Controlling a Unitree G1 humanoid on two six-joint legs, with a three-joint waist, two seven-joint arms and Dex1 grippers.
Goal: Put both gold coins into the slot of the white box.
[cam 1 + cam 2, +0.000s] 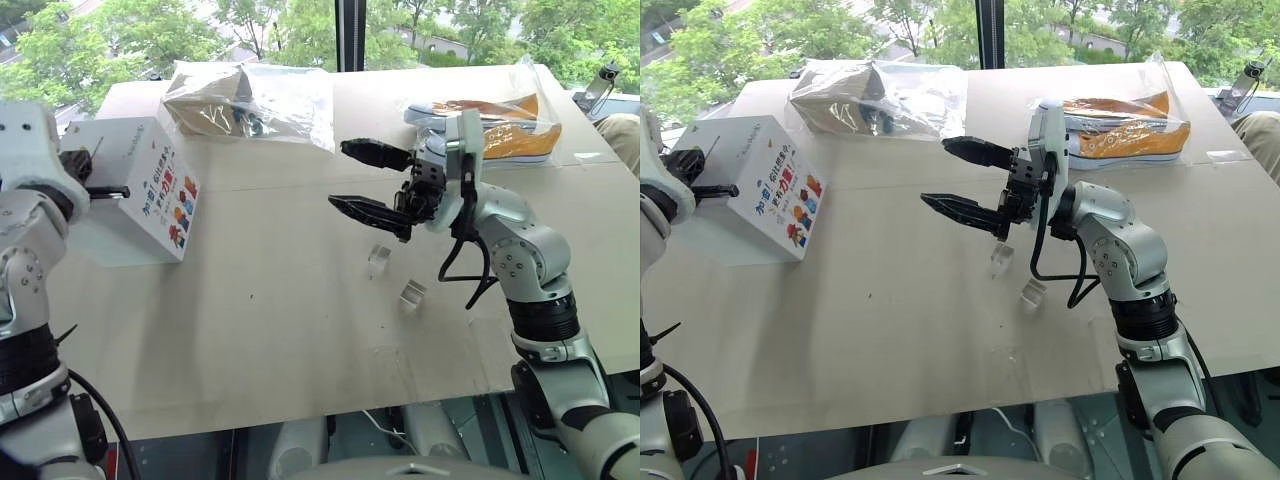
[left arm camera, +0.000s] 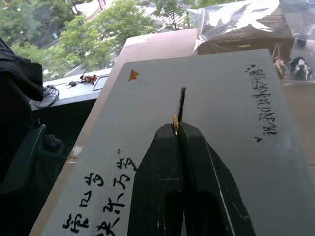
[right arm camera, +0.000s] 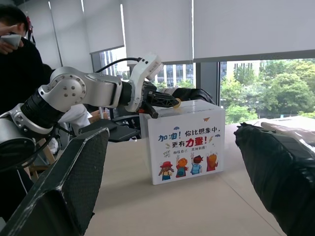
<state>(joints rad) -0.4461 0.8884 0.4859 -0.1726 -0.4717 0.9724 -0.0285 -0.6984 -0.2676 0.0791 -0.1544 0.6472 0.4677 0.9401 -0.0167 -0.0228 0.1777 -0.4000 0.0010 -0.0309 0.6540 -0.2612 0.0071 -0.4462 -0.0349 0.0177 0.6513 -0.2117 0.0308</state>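
Gold coin (image 2: 175, 122) pinched edge-on at tips of left gripper (image 2: 178, 129), right over the slot (image 2: 181, 102) in top of white box (image 1: 140, 190), which sits at table's (image 1: 300, 330) 10 o'clock. Right gripper (image 1: 365, 180) mid-table, fingers spread wide, nothing in them; two clear blocks (image 1: 379, 261) just below at its 6 o'clock.

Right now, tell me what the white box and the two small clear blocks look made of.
White box: likely cardboard, matte white with printed cartoon figures and sharp folded edges. Clear blocks: probably hard plastic or acrylic, since the table shows through them and their edges glint.
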